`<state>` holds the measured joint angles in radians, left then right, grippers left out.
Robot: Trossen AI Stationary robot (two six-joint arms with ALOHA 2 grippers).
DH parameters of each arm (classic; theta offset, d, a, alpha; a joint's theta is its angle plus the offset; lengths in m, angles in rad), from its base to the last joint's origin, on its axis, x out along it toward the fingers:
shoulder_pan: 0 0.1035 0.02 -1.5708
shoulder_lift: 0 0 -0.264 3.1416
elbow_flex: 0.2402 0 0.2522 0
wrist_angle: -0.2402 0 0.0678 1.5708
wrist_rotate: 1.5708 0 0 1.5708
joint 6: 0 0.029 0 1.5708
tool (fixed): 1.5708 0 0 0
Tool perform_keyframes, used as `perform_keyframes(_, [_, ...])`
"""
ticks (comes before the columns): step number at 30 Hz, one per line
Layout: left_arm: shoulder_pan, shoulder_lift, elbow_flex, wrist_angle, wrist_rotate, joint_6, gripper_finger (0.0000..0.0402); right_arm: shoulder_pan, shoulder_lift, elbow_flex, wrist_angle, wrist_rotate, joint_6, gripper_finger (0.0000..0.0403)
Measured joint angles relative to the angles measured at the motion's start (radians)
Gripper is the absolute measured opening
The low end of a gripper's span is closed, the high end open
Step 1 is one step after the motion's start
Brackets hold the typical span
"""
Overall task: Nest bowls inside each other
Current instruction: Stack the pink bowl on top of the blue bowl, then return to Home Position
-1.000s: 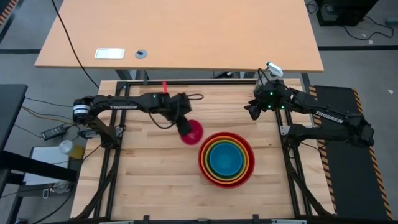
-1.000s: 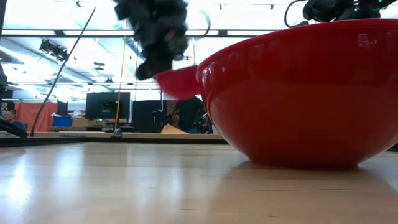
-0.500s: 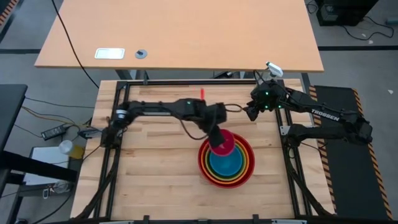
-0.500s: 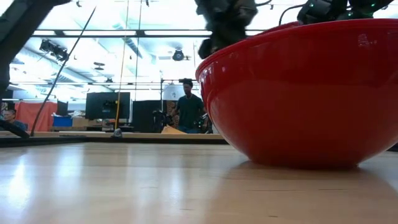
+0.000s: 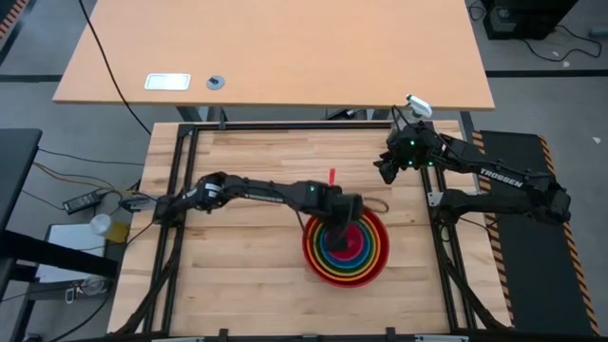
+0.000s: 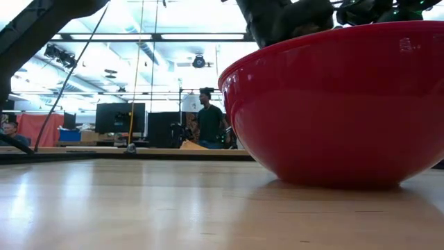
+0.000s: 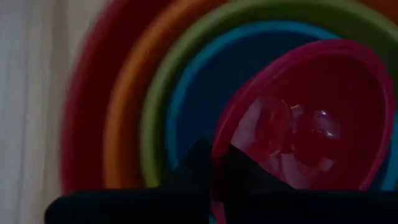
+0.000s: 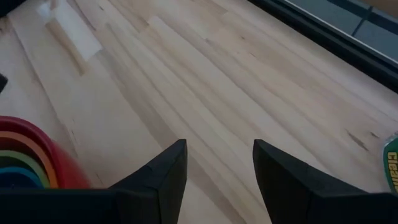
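Note:
Red, orange, lime green and blue bowls sit nested near the table's right middle. From the low view only the red bowl's wall shows. The small pink bowl is inside the blue ring. My left gripper reaches in over the stack from the left and is shut on the pink bowl. I cannot tell whether the pink bowl rests on the blue one. My right gripper stands open above bare wood at the far right, clear of the stack. My left gripper pinches the pink bowl's rim on the side toward the table's left, one finger inside the bowl and one outside. The fingers slant down from above and from the left. The bowl sits open side up within the blue bowl.
Black frame rails border the wooden top. Bare wood lies left of the stack. A second table stands beyond the far edge. A bottle's label shows at the right wrist view's edge. A person stands in the room behind.
My left gripper has carried the pink bowl toward the table's right and near edges, from left of the stack to over its centre, rolling as it went and sinking slightly. The pink bowl now lies within the blue ring.

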<state>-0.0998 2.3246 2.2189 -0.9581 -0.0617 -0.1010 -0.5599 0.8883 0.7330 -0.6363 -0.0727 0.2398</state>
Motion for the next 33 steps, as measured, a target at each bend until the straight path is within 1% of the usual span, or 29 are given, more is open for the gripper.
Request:
perform_keyframes(2, [-0.014,0.014,0.000,0.021,-0.026,0.070,0.0021,0.000,0.000,0.000,0.001,-0.003,0.000,0.0190])
perform_keyframes(4, [-0.027,0.019,-0.001,0.013,-0.075,0.086,0.0034,0.001,0.000,0.000,0.001,-0.006,0.000,0.0190])
perform_keyframes(6, [-0.034,0.027,0.000,0.050,-0.110,0.091,0.0058,0.001,0.000,0.000,-0.001,-0.006,0.000,0.0189])
perform_keyframes(11, [-0.034,0.026,0.000,0.055,-0.120,0.092,0.0141,0.002,-0.001,0.000,-0.008,-0.012,0.004,0.0189])
perform_keyframes(14, [-0.032,0.026,0.016,0.001,-0.120,0.062,0.0188,0.001,-0.004,0.000,-0.007,-0.031,0.004,0.0189])
perform_keyframes(16, [-0.028,0.016,0.026,-0.033,-0.120,0.048,0.0210,0.000,-0.012,0.000,-0.007,-0.033,0.004,0.0189])
perform_keyframes(18, [-0.025,-0.006,0.027,-0.051,-0.120,0.036,0.0221,-0.002,-0.028,0.000,-0.009,-0.032,0.004,0.0189])
perform_keyframes(21, [-0.021,-0.031,0.027,-0.038,-0.120,0.025,0.0224,-0.007,-0.060,0.000,-0.009,-0.030,0.004,0.0189])
perform_keyframes(23, [-0.021,-0.042,0.027,-0.029,-0.120,0.031,0.0218,-0.017,-0.086,0.000,-0.012,-0.026,0.010,0.0189])
perform_keyframes(29, [-0.028,-0.044,0.013,-0.037,-0.122,0.044,0.0185,-0.046,-0.186,0.000,-0.033,-0.024,0.019,0.0189])
perform_keyframes(33, [-0.033,-0.060,0.013,-0.007,-0.161,0.063,0.0161,-0.054,-0.289,0.000,-0.031,-0.024,0.023,0.0189])
